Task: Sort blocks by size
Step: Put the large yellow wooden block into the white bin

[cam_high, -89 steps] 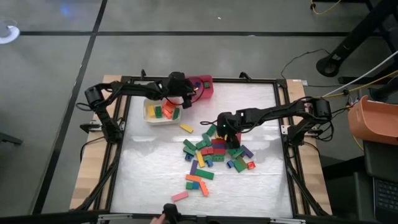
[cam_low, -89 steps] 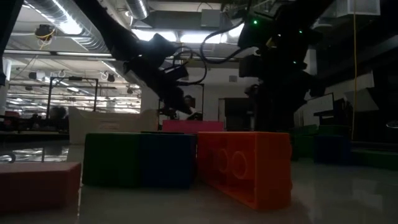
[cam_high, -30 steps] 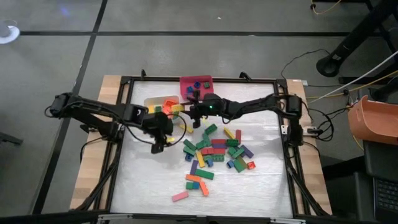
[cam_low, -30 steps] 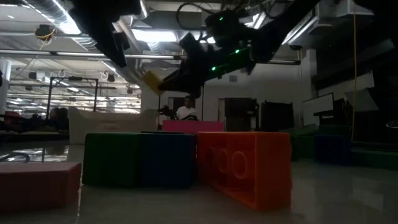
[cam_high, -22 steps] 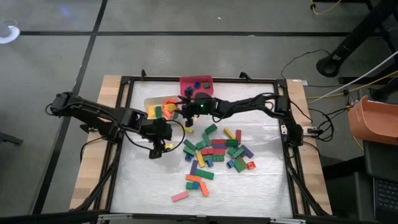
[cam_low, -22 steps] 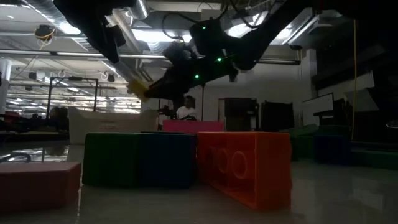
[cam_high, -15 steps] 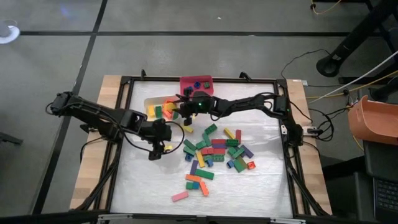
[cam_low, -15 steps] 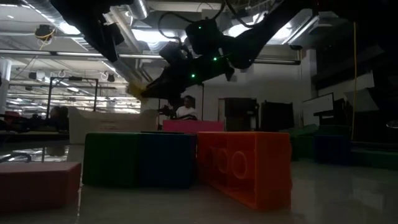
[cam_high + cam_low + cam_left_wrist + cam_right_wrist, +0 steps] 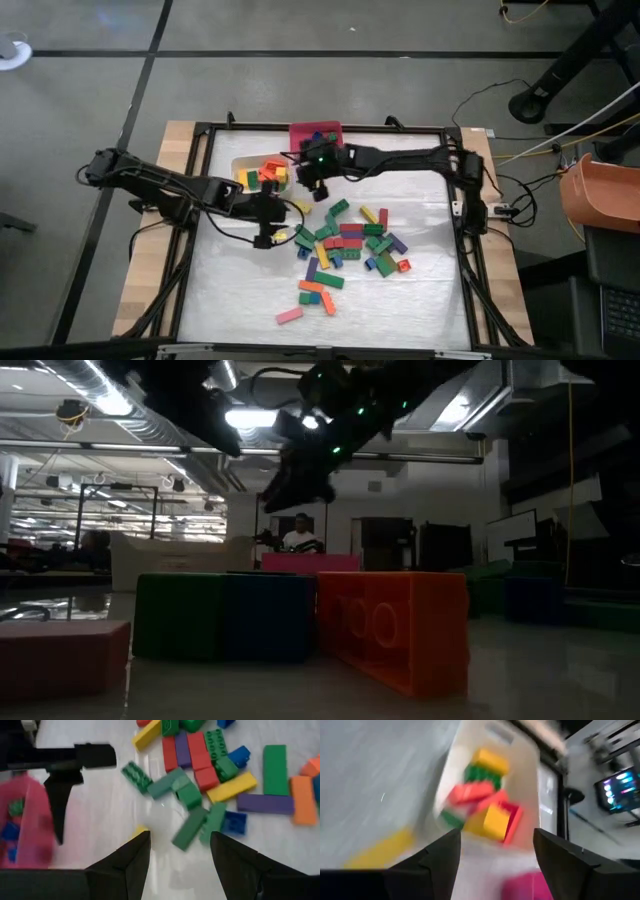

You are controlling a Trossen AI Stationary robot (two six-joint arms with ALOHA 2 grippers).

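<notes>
Many coloured studded blocks (image 9: 345,240) lie in a loose pile at the table's middle and also show in the left wrist view (image 9: 200,770). One yellow bar (image 9: 298,206) lies apart on the table, between the pile and the white bin (image 9: 240,165). The bin holds several blocks (image 9: 485,795). My left gripper (image 9: 277,232) is part open, with a small yellow block showing at its fingertips, just left of the pile (image 9: 177,840). My right gripper (image 9: 310,188) is open and empty, above the table beside the white bin (image 9: 497,837).
A pink-red bin (image 9: 315,133) with a few small blocks stands at the far edge, right of the white bin. A black frame (image 9: 200,130) runs around the table. Bare table lies to the near left (image 9: 230,290) and far right (image 9: 410,175).
My right gripper went toward the white bin with a yellow block at its fingertips. It has drawn back toward the right and up, and the block no longer shows at its tips. My left gripper has moved toward the near side, toward the pile.
</notes>
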